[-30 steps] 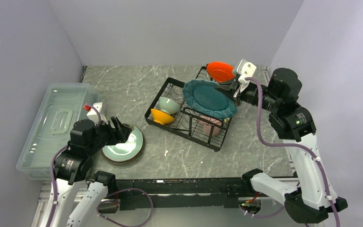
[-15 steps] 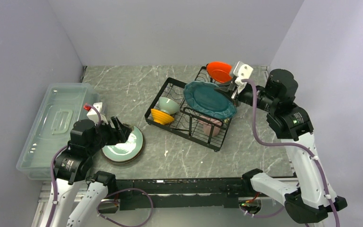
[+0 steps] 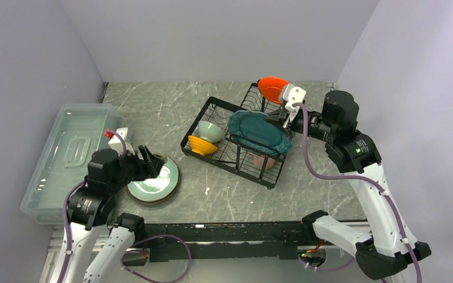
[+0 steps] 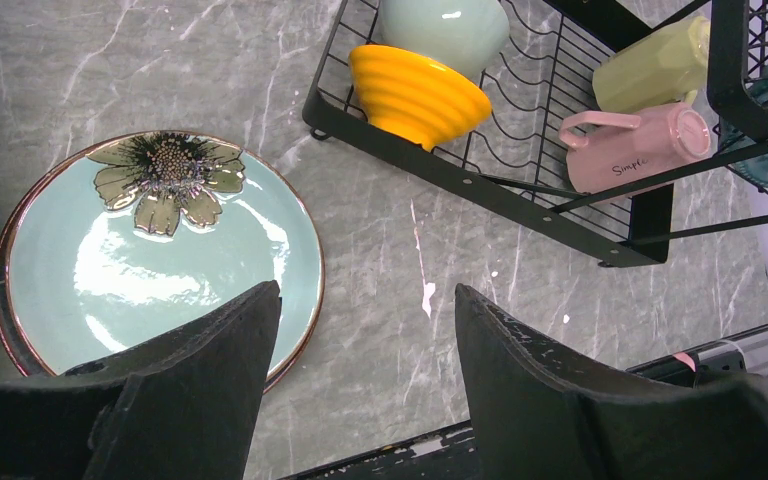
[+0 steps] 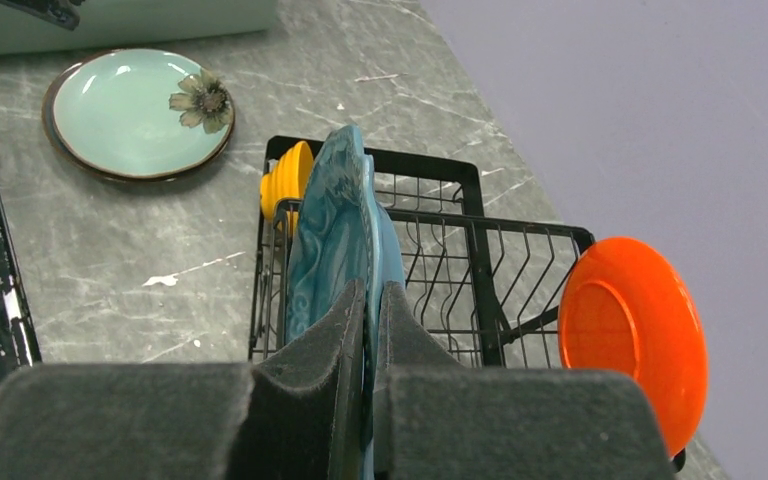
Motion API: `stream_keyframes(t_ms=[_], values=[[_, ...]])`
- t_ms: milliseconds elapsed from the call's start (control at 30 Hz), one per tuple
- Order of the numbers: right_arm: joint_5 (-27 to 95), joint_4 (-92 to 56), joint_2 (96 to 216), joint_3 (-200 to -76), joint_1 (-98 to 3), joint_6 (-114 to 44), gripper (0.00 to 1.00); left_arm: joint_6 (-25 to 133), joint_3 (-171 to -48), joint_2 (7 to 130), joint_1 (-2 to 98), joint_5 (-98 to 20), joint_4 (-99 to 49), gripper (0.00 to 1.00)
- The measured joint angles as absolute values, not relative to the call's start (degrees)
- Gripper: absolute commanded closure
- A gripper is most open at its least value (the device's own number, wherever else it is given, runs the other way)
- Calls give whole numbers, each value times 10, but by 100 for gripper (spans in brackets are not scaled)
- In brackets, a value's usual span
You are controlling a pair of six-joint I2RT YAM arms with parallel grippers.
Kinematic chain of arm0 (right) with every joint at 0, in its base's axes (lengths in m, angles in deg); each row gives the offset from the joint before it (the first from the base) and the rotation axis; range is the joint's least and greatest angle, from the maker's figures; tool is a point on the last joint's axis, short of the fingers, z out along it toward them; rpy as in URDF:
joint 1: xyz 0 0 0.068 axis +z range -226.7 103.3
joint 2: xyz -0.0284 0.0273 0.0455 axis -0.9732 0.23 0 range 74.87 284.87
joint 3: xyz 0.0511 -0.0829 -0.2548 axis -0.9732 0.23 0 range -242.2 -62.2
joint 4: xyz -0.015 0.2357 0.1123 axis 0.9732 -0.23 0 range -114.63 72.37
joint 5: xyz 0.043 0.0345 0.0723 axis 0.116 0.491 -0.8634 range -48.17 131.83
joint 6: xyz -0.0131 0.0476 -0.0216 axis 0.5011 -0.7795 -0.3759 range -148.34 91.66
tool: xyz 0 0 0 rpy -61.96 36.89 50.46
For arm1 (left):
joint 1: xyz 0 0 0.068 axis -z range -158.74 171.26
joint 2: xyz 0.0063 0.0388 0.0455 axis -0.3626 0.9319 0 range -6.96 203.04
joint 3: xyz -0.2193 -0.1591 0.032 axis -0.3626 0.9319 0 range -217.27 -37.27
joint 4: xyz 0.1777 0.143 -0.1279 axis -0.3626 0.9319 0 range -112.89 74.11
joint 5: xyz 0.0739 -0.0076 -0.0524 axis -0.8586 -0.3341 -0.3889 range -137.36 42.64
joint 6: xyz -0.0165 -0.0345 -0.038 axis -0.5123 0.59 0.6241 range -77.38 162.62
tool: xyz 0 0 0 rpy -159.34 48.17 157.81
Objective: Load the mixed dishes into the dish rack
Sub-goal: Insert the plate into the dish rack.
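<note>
My right gripper [image 5: 370,290] is shut on the rim of a dark teal plate [image 3: 258,131], which stands nearly on edge over the raised tier of the black dish rack [image 3: 196,124]. A small orange-red plate [image 3: 273,88] stands in the rack's far end. In the lower tray sit a pale green bowl [image 4: 445,30], an orange-yellow bowl [image 4: 417,95], a pink mug [image 4: 635,145] and a pale yellow mug [image 4: 650,75]. A light teal flower plate [image 4: 160,250] lies flat on the table. My left gripper [image 4: 365,290] hovers open over its back edge, holding nothing.
A clear plastic lidded bin [image 3: 65,159] lies along the table's left side, close to my left arm. Grey walls close in the table at the back and on both sides. Bare marbled tabletop [image 3: 236,194] shows between the rack and the near edge.
My right arm has lowered the dark teal plate over the rack. The left arm has not moved.
</note>
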State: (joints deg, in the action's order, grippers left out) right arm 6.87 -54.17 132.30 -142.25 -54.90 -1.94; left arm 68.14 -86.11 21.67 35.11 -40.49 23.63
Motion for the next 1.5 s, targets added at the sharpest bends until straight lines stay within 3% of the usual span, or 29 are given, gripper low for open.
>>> stream_keyframes(t_ms=[800,933,1167,1500], values=[[58,-486,1298,-1368,-549,-18,100,682,-861,216,351,-405,236,30],[58,-474,1288,-1356,-549,-20,95,681,-861,216,351,-405,236,29],[67,-463,1285,-1355,-549,-27,72,681,-861,216,351,-405,236,29],[75,-415,1269,-1356,-549,-47,53,681,-861,216,351,-405,236,29]])
